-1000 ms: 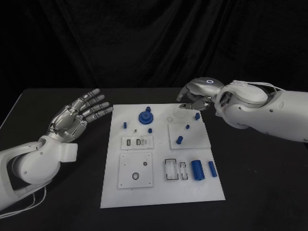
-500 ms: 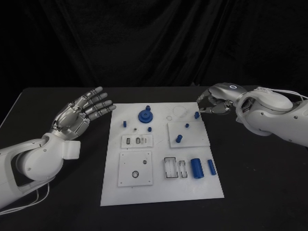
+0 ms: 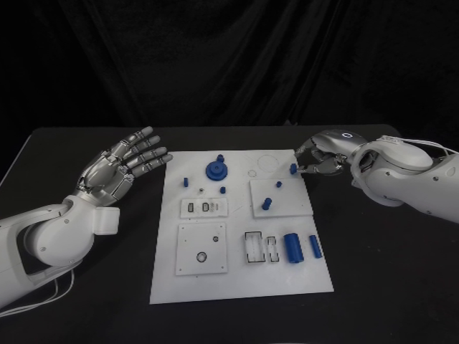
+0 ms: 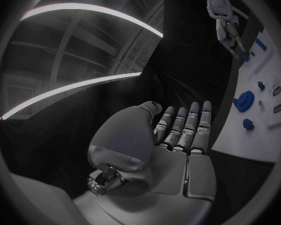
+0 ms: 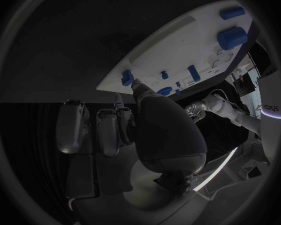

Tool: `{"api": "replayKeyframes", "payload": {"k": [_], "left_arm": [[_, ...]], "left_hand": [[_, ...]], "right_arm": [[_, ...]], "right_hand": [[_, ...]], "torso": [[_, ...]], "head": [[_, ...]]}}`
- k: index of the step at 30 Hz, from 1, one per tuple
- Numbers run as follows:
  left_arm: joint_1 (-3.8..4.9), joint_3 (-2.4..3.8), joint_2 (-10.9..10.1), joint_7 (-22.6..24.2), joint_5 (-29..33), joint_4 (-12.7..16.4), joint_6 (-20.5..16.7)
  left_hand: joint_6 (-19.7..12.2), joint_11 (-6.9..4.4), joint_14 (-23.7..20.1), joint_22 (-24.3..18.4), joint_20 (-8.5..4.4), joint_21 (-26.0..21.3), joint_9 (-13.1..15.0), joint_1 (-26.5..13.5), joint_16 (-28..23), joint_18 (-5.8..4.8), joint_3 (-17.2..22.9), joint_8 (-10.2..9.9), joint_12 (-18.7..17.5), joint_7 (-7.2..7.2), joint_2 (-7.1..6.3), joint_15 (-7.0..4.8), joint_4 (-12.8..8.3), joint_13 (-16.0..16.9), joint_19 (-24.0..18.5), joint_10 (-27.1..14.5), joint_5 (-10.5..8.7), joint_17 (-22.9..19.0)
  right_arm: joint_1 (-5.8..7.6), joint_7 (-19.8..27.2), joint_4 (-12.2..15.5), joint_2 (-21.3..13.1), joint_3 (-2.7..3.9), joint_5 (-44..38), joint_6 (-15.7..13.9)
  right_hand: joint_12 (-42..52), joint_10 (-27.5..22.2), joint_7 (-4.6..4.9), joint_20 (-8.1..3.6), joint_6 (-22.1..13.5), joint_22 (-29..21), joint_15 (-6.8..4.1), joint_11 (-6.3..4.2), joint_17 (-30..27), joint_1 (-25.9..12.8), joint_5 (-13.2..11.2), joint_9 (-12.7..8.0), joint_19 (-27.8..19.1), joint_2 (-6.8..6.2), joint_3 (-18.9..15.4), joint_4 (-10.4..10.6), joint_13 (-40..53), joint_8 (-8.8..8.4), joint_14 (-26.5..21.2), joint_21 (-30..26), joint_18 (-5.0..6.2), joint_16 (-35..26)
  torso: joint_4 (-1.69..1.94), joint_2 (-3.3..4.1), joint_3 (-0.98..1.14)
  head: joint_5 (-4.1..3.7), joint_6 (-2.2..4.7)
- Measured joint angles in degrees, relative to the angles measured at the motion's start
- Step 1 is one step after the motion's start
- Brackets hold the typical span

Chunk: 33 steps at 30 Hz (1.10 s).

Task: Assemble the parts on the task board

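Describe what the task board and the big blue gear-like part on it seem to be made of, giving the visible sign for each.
Task board: probably matte white plastic, as it looks flat, evenly coloured and without glare. Blue gear-like part: likely moulded or printed plastic, since its colour is solid and saturated with no metallic shine. Neither material is certain from looks alone.

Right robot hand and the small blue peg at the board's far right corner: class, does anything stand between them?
Nothing visible does. The right robot hand sits just off the task board's far right edge, its fingertips right beside the small blue peg; whether they touch it I cannot tell. The left robot hand hovers open off the board's other side.
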Motion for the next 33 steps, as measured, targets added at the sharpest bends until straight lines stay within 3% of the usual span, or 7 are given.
{"api": "replayKeyframes", "payload": {"k": [8,21,23,33], "left_arm": [[0.00,0.00,0.1,-0.1,0.0,-0.1,0.1],[-0.01,0.00,0.0,-0.4,0.0,-0.2,0.3],[-0.01,0.00,0.0,-0.4,0.0,-0.2,0.3],[-0.02,0.00,0.0,-0.7,0.0,-0.4,0.5]], "left_hand": [[0.0,0.00,0.0,0.0,0.00,0.0,0.0,0.0,0.0,0.00,0.0,0.0,0.0,0.00,0.00,0.00,0.0,0.0,0.0,0.0,0.00,0.0],[0.0,0.00,0.0,0.0,0.00,0.0,0.0,0.0,0.0,0.00,0.0,0.0,0.0,0.00,0.00,0.00,0.0,0.0,0.0,0.0,0.00,0.0],[0.0,0.00,-0.1,0.0,0.00,0.0,0.0,0.0,0.0,0.00,0.0,0.0,0.0,0.00,0.00,-0.12,0.0,0.0,0.0,0.0,0.00,0.0],[0.0,-0.01,-0.2,0.0,0.00,0.0,0.0,0.0,0.0,0.00,0.0,0.0,0.0,0.00,0.00,-0.21,0.0,0.0,0.0,0.0,0.00,0.0]], "right_arm": [[-0.39,-0.1,-0.9,0.7,0.00,0.1,0.0],[-1.55,-1.0,-2.3,2.1,0.00,0.2,0.0],[-1.62,-1.1,-2.5,2.3,0.00,0.2,0.0],[-2.02,-1.2,-3.2,3.2,0.01,0.1,-0.3]], "right_hand": [[-0.8,-1.0,0.21,0.32,-0.2,0.0,0.00,0.39,0.0,0.4,-0.4,-0.3,-0.7,-0.38,-0.2,0.2,-0.9,0.00,0.0,-1.4,-0.01,-0.9],[-1.7,-2.3,0.20,0.51,-0.2,0.0,0.00,0.59,0.0,1.4,0.1,-0.6,-1.8,-1.00,-0.2,0.2,-2.3,0.00,0.0,-3.7,0.03,-2.0],[-2.9,-4.3,0.50,0.72,-0.5,0.0,0.00,0.83,0.0,2.4,0.7,-0.8,-3.7,-1.21,-0.3,0.1,-4.1,0.00,0.0,-6.3,1.42,-4.4],[-3.4,-5.1,0.87,1.02,0.9,0.0,0.00,1.00,0.0,2.8,1.2,-0.6,-4.5,-0.90,-0.4,0.0,-5.2,0.79,0.0,-8.4,1.40,-6.0]], "torso": [[-0.09,0.01,0.09],[-0.18,-0.15,0.02],[-0.15,-0.16,0.01],[-0.09,-0.16,0.01]], "head": [[-0.06,-0.10],[0.18,-0.39],[0.18,-0.46],[0.09,-0.69]]}}
